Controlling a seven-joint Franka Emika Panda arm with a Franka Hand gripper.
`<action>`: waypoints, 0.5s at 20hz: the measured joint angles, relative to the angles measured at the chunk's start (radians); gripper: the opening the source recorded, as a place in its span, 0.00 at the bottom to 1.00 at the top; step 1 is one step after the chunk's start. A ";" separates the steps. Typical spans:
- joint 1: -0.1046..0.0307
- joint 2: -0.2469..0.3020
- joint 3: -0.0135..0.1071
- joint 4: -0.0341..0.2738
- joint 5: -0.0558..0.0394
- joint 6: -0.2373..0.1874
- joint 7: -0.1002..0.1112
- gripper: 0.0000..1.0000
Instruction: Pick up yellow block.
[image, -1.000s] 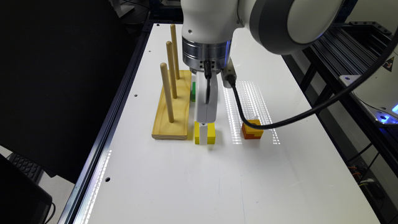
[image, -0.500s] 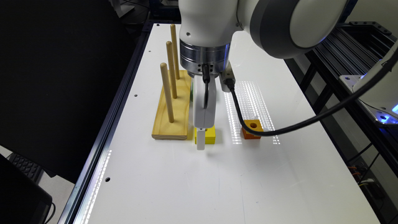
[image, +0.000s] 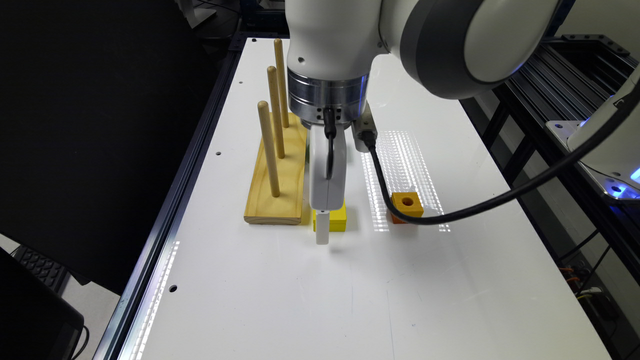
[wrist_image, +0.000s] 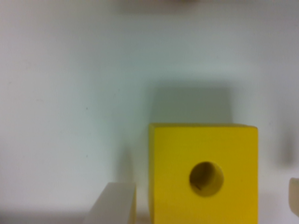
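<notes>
On the white table (image: 280, 300), the gripper (wrist_image: 201, 205) straddles the yellow block (wrist_image: 203, 172), its jaws open on either side. No writing is readable on anything.

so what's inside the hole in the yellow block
Nothing visible: the yellow block has an open hole with a dark, shadowed inside. Its bottom can't be made out.

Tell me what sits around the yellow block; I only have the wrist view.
Observer: A wooden peg board lies close beside the yellow block, on the exterior view's left.
Operator: Report the other side.
Observer: An orange block sits apart from it, on the exterior view's right.
Operator: Check for anything near that one.
Observer: A black cable from the wrist passes in front of the orange block.
</notes>
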 joint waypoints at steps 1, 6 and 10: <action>0.000 0.010 -0.001 0.003 -0.0023 0.012 0.000 1.00; 0.000 0.014 -0.001 0.012 -0.0027 0.010 0.001 1.00; -0.001 0.014 -0.001 0.012 -0.0025 0.010 0.001 0.00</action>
